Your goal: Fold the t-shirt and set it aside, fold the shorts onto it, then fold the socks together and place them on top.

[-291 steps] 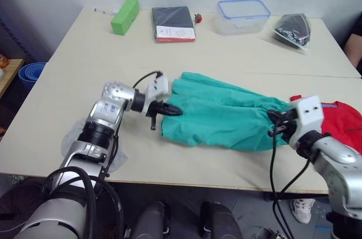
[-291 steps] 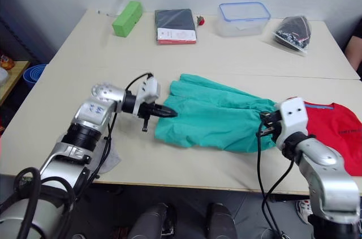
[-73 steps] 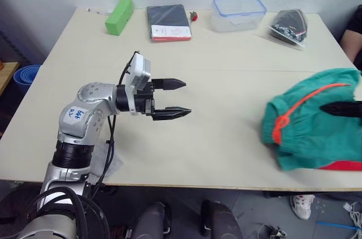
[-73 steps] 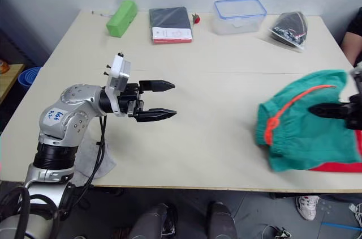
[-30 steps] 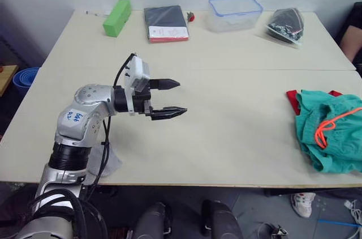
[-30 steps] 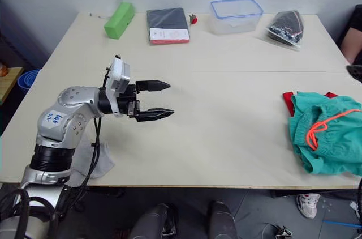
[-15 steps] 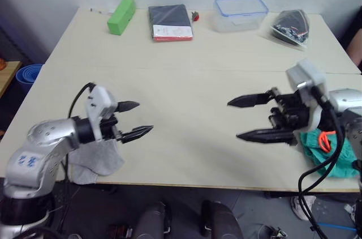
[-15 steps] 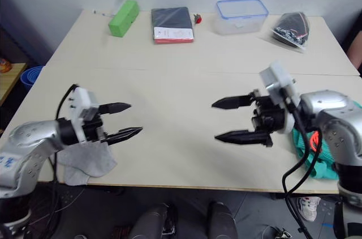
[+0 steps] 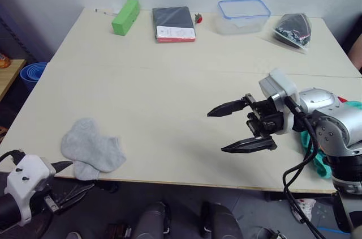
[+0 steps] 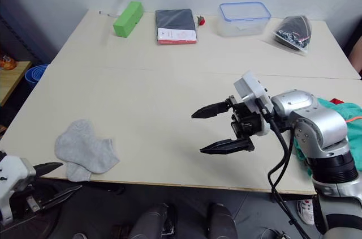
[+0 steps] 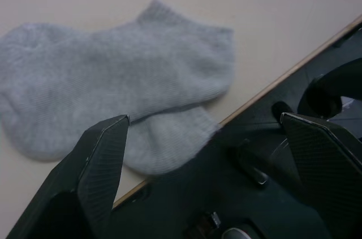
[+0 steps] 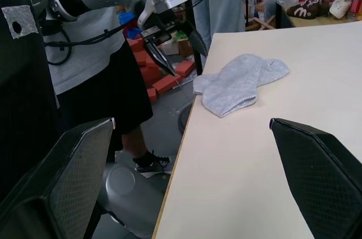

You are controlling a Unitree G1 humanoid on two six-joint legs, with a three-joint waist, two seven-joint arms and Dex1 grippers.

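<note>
A: Left eye view: right gripper [image 9: 243, 128] spread, empty, now swung in over mid-table; left gripper [image 9: 63, 180] spread, dropped below the near edge off the socks [image 9: 90, 148].

B: Shorts [image 9: 318, 157] lie at the right edge, so socks come next. Green block [image 9: 125, 16], notebook [image 9: 173, 23], tub [image 9: 244, 15] sit far back; nothing obstructs.

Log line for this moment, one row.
socks: near table edge, untouched | left gripper: open, off table | right gripper: open, empty | shorts: stacked at right

socks [image 9: 90, 148]: grey, overlapping, flat, near edge | shorts [image 9: 317, 154]: teal, right edge
</note>
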